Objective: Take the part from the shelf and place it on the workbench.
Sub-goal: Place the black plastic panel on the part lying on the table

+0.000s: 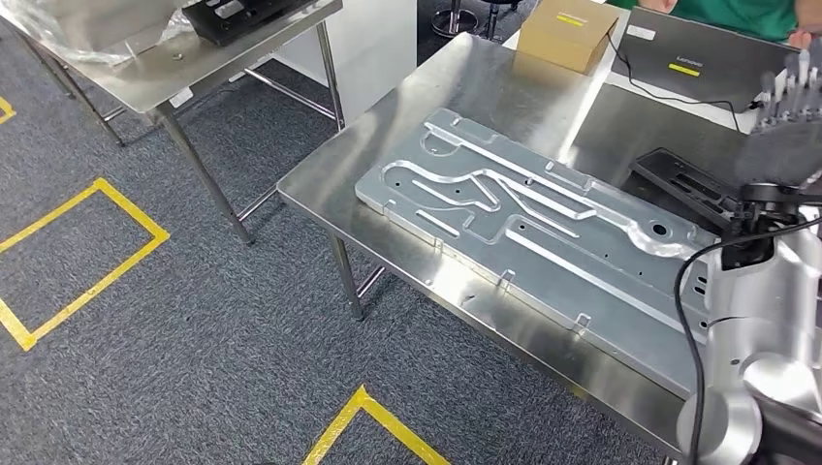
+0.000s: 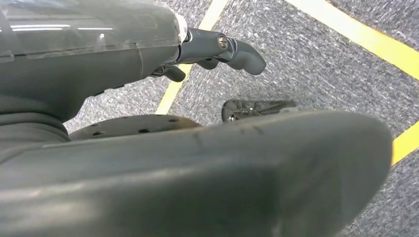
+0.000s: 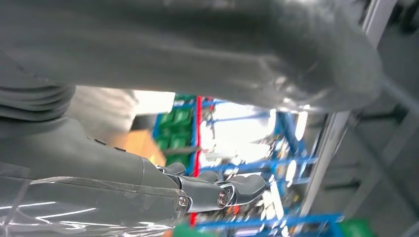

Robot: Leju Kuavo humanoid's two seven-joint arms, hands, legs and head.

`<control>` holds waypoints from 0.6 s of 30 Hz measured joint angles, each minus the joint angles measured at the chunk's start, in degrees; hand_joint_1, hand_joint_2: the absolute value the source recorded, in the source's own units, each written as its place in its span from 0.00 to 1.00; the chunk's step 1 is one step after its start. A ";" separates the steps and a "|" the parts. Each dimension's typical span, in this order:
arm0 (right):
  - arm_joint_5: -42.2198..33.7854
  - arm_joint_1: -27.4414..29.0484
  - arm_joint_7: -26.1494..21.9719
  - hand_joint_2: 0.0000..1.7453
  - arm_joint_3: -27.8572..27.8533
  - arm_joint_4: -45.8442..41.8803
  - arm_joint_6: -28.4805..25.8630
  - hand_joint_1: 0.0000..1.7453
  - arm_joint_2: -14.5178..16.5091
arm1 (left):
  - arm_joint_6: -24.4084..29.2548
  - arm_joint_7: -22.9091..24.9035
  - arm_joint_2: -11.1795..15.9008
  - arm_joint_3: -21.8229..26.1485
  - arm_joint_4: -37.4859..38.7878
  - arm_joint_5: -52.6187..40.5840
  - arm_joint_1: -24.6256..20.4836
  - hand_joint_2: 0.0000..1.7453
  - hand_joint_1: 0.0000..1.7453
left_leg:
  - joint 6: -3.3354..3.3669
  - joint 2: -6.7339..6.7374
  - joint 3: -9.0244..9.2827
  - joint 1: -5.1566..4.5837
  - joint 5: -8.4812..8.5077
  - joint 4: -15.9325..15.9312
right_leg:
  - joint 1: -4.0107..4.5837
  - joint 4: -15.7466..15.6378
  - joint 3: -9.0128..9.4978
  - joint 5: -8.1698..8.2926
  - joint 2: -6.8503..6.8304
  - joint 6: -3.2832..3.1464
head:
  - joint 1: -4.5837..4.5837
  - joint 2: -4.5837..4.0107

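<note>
A flat black part (image 1: 683,182) lies on the steel workbench (image 1: 504,97), at its right side beside a large machined aluminium plate (image 1: 528,218). My right hand (image 1: 790,107) is raised just right of the black part, fingers pointing up and spread, holding nothing. In the right wrist view the same hand (image 3: 217,190) has its fingers stretched out with nothing between them and the thumb. My left hand (image 2: 222,49) hangs over grey carpet with yellow lines, fingers loosely extended and empty. A second black part (image 1: 237,15) lies on another steel table (image 1: 145,77) at the far left.
A cardboard box (image 1: 567,31) and an open laptop (image 1: 708,58) sit at the workbench's far end, where a person in green (image 1: 746,12) stands. Clear plastic sheet (image 1: 87,29) covers part of the left table. Yellow floor tape (image 1: 87,252) marks the carpet between tables.
</note>
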 joint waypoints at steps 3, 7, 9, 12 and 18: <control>-0.86 0.95 0.67 0.00 1.96 -4.65 0.04 0.00 1.71 | 0.01 0.01 0.02 0.12 0.00 0.01 -0.04 0.00 0.00 | -0.80 0.63 -4.15 0.33 -4.78 9.09 | 0.08 -0.12 0.13 -0.04 -0.21 -0.75 | -0.26 0.00; -2.36 2.82 0.85 0.00 3.85 -9.02 1.44 0.00 3.22 | 0.28 0.41 0.03 0.30 0.00 0.05 0.06 0.00 0.00 | -0.58 0.87 -5.67 0.52 -3.94 11.89 | 0.46 -0.10 0.24 -0.14 -0.39 -0.87 | -0.26 0.00; -3.28 4.05 0.98 0.00 5.13 -12.41 2.17 0.00 4.38 | 0.61 0.62 0.06 0.34 0.00 0.10 -0.02 0.00 0.00 | 0.13 0.94 -1.89 0.35 -0.43 4.26 | 0.68 -0.10 0.40 -0.24 -0.36 -0.76 | -0.25 0.00; -3.67 8.16 0.67 0.00 7.76 -19.15 1.89 0.00 6.46 | 1.08 0.79 0.12 0.37 0.00 0.20 -0.11 0.00 0.00 | 0.66 0.94 0.79 0.01 0.53 -1.05 | 0.95 -0.29 0.56 -0.30 -0.45 -0.13 | -0.21 0.00; -1.37 20.76 -2.19 0.00 15.20 -32.38 -0.58 0.00 10.49 | 2.25 1.17 0.16 0.59 0.00 0.41 0.20 0.00 0.00 | 1.84 0.74 1.75 0.55 1.27 -2.75 | 0.87 7.59 -2.80 -5.35 -0.46 1.07 | -0.11 0.00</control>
